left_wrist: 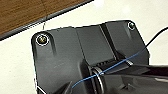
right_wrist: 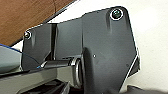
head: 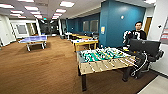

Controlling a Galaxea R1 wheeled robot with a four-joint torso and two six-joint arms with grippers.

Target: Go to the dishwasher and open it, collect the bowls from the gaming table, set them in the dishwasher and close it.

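A foosball table (head: pixel 105 58) with a green field stands just ahead on brown carpet (head: pixel 37 70). Behind it a person (head: pixel 137 32) stands by a dark monitor (head: pixel 145 47). A blue ping-pong table (head: pixel 33 39) sits well beyond. Whether either arm's jaws are wide or narrow, I cannot tell.

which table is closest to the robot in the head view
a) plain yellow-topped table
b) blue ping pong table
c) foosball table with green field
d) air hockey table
c, the foosball table with its green field and rods stands nearest in the foreground; the blue ping pong table and the yellow-topped tables lie farther back across the brown carpet.
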